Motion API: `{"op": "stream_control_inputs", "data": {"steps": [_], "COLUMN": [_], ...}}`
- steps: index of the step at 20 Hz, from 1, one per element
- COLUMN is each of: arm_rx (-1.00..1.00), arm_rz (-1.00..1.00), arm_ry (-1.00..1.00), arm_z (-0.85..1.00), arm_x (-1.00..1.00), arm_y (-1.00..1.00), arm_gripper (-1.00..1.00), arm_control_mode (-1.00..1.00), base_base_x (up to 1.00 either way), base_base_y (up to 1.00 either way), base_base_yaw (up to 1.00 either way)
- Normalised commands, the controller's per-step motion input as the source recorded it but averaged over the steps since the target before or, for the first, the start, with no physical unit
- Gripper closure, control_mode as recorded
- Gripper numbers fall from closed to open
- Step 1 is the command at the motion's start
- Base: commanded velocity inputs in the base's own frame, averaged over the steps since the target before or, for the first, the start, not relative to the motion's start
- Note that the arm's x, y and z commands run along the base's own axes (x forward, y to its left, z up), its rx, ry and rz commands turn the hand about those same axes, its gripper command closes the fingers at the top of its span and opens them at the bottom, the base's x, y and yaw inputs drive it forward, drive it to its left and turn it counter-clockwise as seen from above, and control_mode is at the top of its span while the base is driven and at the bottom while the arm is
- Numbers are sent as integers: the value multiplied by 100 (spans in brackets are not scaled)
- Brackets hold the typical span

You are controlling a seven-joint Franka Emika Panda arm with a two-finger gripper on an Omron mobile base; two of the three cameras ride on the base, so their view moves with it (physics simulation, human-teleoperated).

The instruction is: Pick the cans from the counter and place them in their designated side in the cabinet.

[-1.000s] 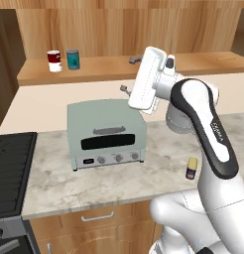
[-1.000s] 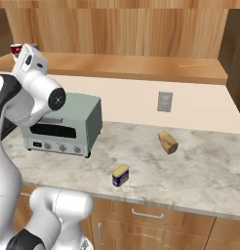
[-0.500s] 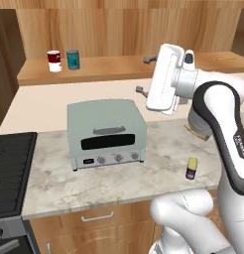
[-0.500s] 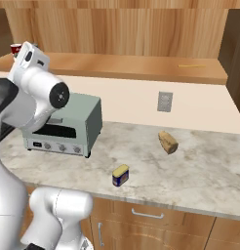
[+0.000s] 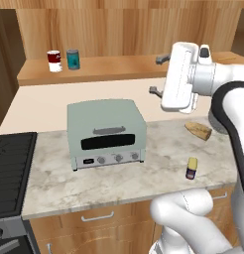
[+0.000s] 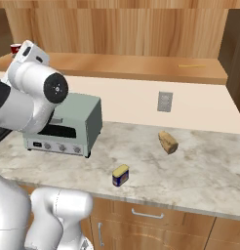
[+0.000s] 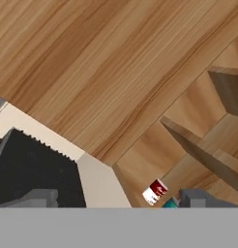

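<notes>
The scene is evenly and brightly lit from above, with no glare. No clear shadows are cast beneath the toaster oven [image 5: 105,133] or the dark blue can [image 6: 120,175] on the bench [image 6: 200,171]. Edges are rendered sharp, though the hand view is coarser and slightly blocky.

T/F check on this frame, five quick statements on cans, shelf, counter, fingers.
1. The teal can stands on the cabinet shelf beside the red-and-white can. True.
2. The dark blue can is on the shelf too. False: it stands on the counter, right of the toaster oven.
3. The gripper fingers hold a can. False: they are open and empty.
4. A bread piece lies on the counter. True.
5. The toaster oven door hangs open. False: it is shut.
</notes>
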Motion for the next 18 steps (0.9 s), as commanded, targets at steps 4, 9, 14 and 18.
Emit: {"op": "stream_control_inputs", "data": {"steps": [4,9,14,18], "arm_rx": [0,-3,-9,-10], "arm_rz": [0,-7,-12,-12], "arm_ry": [13,14,18,15], "arm_z": [23,10,1,0], "arm_x": [-15,-28,-34,-42], "arm_y": [-1,-19,-28,-27], "arm_gripper": [-100,-100,-100,-100], "arm_control_mode": [-100,-100,-100,-100], "base_base_x": [0,0,0,0], "base_base_y": [0,0,0,0], "base_base_yaw": [0,0,0,0]}}
